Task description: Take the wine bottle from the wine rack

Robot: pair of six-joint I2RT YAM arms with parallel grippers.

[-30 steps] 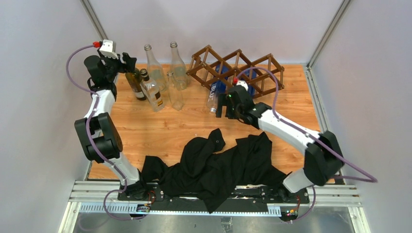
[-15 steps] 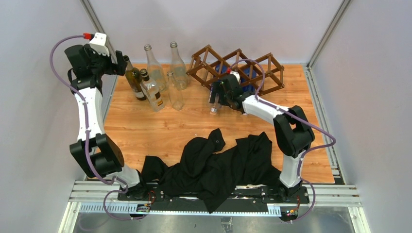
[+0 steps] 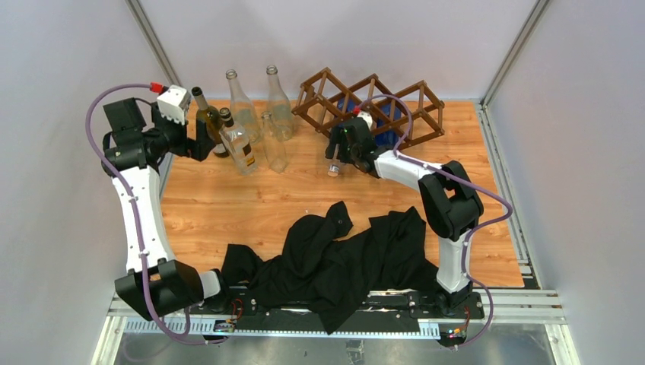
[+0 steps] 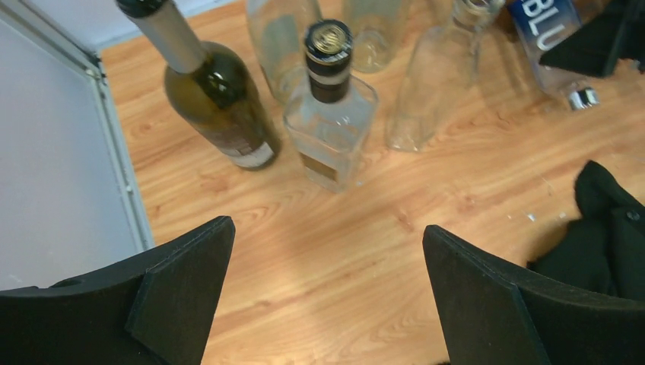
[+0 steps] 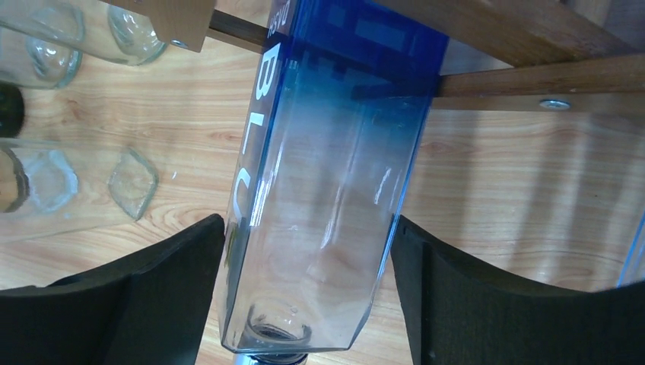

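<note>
The wine bottle (image 5: 327,190) is clear with a blue base and white lettering. It lies tilted in a lower cell of the dark wooden wine rack (image 3: 380,106), neck pointing out toward the table (image 3: 332,171). My right gripper (image 5: 308,228) straddles the bottle's shoulder, one black finger pressed against each side. From above, the right gripper (image 3: 340,148) sits at the rack's front left. My left gripper (image 4: 327,236) hangs open over bare wood, near the standing bottles at the far left (image 3: 199,141). The rack's sticks (image 5: 525,30) cross above the bottle.
A dark green bottle (image 3: 209,125), a square clear bottle with a black cap (image 3: 237,144) and several clear bottles (image 3: 242,106) stand at the back left. A black cloth (image 3: 342,258) is heaped near the arm bases. White walls close in both sides.
The right gripper reached forward over the bottle toward the rack and its fingers closed in on it. The left gripper opened a little further, still near the dark bottle.
</note>
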